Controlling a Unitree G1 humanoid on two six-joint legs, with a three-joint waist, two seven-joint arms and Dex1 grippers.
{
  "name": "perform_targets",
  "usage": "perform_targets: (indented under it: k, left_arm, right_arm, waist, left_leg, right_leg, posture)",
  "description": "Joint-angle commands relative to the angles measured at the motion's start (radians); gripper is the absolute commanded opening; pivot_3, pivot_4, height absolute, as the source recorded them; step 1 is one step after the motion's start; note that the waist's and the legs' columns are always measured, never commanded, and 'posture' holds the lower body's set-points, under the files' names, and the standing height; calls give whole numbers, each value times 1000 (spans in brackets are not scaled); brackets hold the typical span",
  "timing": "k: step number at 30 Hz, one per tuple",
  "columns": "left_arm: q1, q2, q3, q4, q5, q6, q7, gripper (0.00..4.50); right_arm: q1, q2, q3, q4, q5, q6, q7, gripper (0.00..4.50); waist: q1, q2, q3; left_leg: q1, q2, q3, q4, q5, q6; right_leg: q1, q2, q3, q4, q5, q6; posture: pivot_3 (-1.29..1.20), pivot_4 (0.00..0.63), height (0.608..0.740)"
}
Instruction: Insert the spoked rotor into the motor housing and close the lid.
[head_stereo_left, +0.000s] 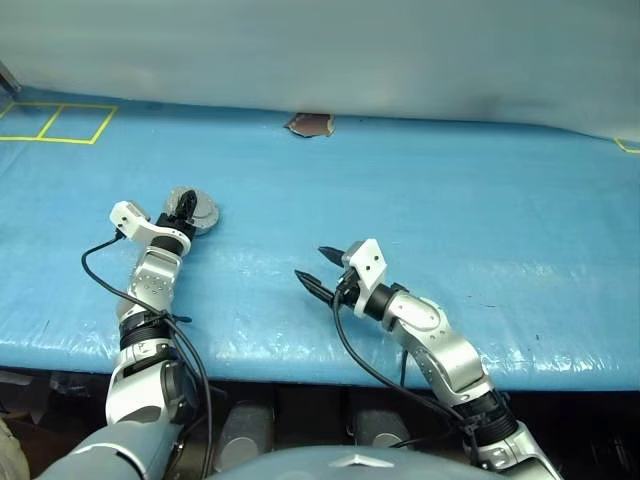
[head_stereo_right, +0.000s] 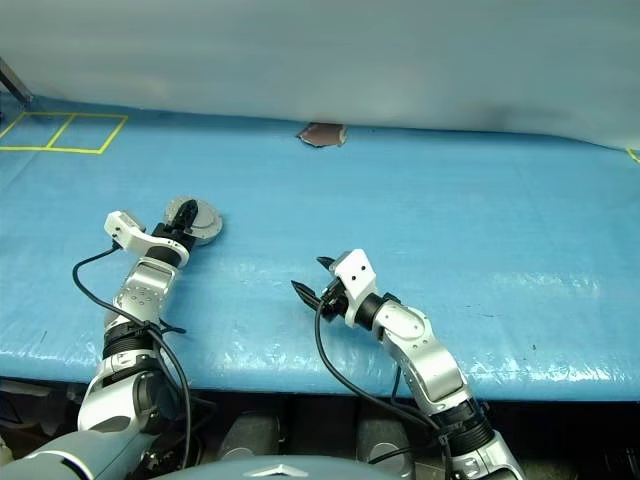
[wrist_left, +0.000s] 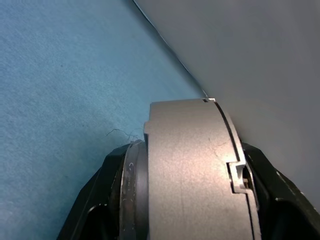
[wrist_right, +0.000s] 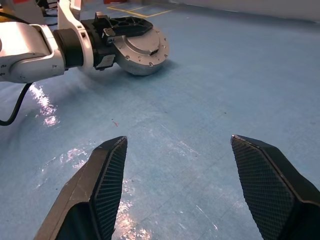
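Gripping the motor housing (wrist_right: 142, 50) on the blue table (head_stereo_left: 450, 200), my left gripper (head_stereo_left: 184, 210) clamps its rim, lid (wrist_left: 192, 165) apparently closed. My right gripper (head_stereo_left: 318, 268) waits nearby, jaws apart; I'd release gently.

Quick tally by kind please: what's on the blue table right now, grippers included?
Motor housing with its lid shut, held in the left gripper: 1
Grippers, left gripper and right gripper: 2
Brown scrap at the far edge: 1
Total: 4
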Motion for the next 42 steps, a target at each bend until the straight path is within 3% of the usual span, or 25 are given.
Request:
perform_targets:
  k: [1,5,11,25,30,36,39,42]
  left_arm:
    - [-14,29,17,-6,21,-44,24,2856]
    - [8,42,13,-23,23,-32,5,2856]
    - [30,50,-6,-52,47,-22,17,4444]
    - [50,137,29,-173,113,-153,72,4444]
    - [57,137,-1,-286,91,-159,8,4444]
    - [164,143,-267,-562,23,10,-355,4444]
    - [213,192,-418,-646,93,65,-441,4444]
    - [256,309,-667,-685,327,32,-541,4444]
  right_arm:
    - [-3,18,-21,-20,-5,-19,5,3482]
    - [-9,29,-24,-11,-15,-18,7,3482]
    - [-13,36,-26,-7,-24,-15,12,3533]
    - [-9,41,-40,1,-35,-9,20,3533]
    - [-7,49,-46,0,-51,-35,12,3533]
    - [21,5,-85,-41,-90,-91,0,3533]
    - [33,-28,-105,-67,-111,-72,-12,3533]
    - [57,-83,-128,-109,-120,-34,0,3533]
  waist:
    - [-3,0,0]
    - [-6,0,0]
    - [-2,0,0]
    - [-3,0,0]
    - [3,0,0]
    - [11,0,-1]
    - [5,1,-1]
    - [-7,2,-1]
  left_leg:
    - [0,0,0,0,0,0]
    - [1,0,0,0,0,0]
    - [0,0,0,0,0,0]
    - [1,0,0,0,0,-1]
    - [1,0,0,0,0,-1]
    - [1,-1,0,0,0,-1]
    - [1,-1,1,0,0,0]
    - [2,3,2,0,0,0]
  right_leg:
    - [0,0,0,0,0,-1]
    - [0,0,0,0,0,-2]
    - [0,0,0,0,1,-1]
    - [1,0,0,0,0,-2]
    - [1,0,0,0,0,-3]
    - [2,-1,0,-1,0,-4]
    - [1,-2,1,-1,0,-4]
    - [0,1,1,0,-1,-8]
  posture:
    - [0,150,740]
    - [0,150,740]
    - [0,150,740]
    - [0,150,740]
    - [0,150,740]
    - [0,150,740]
    - [0,150,740]
    - [0,150,740]
